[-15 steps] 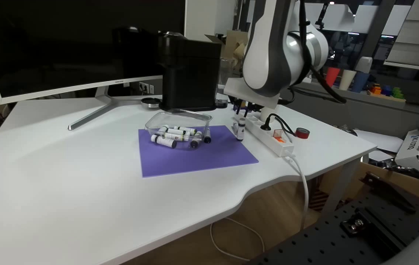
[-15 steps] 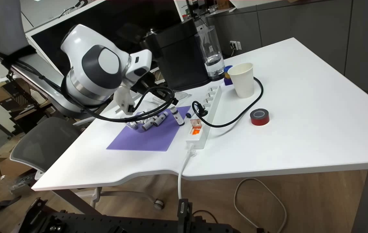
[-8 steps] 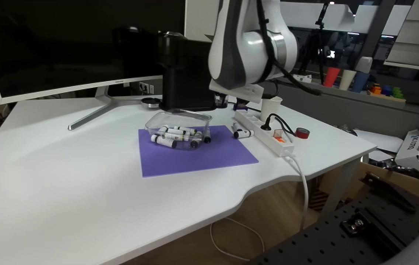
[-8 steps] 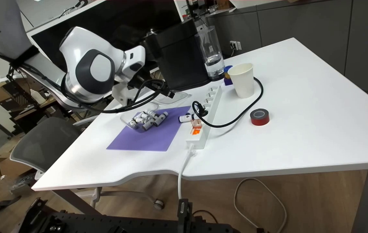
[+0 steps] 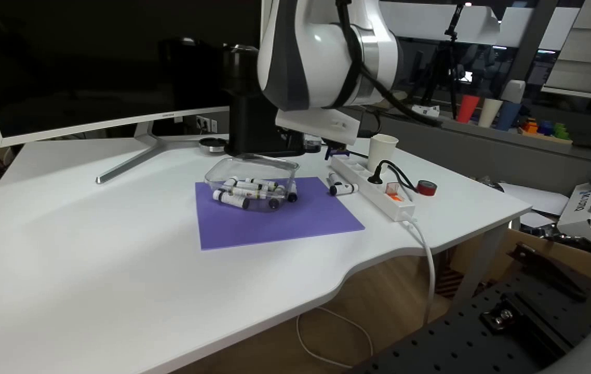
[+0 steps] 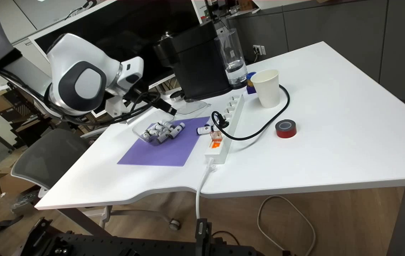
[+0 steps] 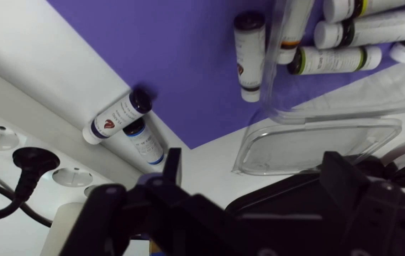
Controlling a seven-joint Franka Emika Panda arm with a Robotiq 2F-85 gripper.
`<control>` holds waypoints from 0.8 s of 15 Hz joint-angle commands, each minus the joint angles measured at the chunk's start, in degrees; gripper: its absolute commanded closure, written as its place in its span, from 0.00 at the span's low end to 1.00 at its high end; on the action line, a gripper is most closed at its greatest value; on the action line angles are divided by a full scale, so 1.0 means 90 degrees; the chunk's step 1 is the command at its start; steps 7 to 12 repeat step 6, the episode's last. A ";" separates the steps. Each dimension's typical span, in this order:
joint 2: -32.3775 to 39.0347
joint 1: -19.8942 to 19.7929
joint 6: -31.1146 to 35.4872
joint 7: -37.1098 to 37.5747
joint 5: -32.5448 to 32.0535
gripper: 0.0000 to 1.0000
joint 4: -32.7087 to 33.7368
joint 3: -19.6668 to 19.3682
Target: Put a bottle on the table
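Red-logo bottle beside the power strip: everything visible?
Cylindrical bottle: white printed label, red logo, one white end, one dark end; material unclear. It lies on its side beside the power strip, dark end over the edge of the purple mat, partly covering a blue-ringed bottle in the wrist view, contact unclear. The open gripper isn't touching it.

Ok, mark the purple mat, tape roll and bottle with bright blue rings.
Purple mat (image 5: 285,221): in an exterior view, a bare part.
Tape roll (image 6: 286,133): in an exterior view, its red side.
Bottle with bright blue rings (image 7: 147,145): in the wrist view, its label.
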 commanded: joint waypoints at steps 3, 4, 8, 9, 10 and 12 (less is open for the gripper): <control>-0.0970 0.1272 -0.1341 -0.0167 0.0201 0.00 -0.0536 -0.1088; -0.0980 0.1588 -0.1560 -0.0154 0.0100 0.00 -0.0536 -0.1436; -0.1051 0.2021 -0.2065 -0.0182 -0.0194 0.00 -0.0497 -0.1936; -0.1051 0.2021 -0.2065 -0.0182 -0.0194 0.00 -0.0497 -0.1936; -0.1051 0.2021 -0.2065 -0.0182 -0.0194 0.00 -0.0497 -0.1936; -0.1051 0.2021 -0.2065 -0.0182 -0.0194 0.00 -0.0497 -0.1936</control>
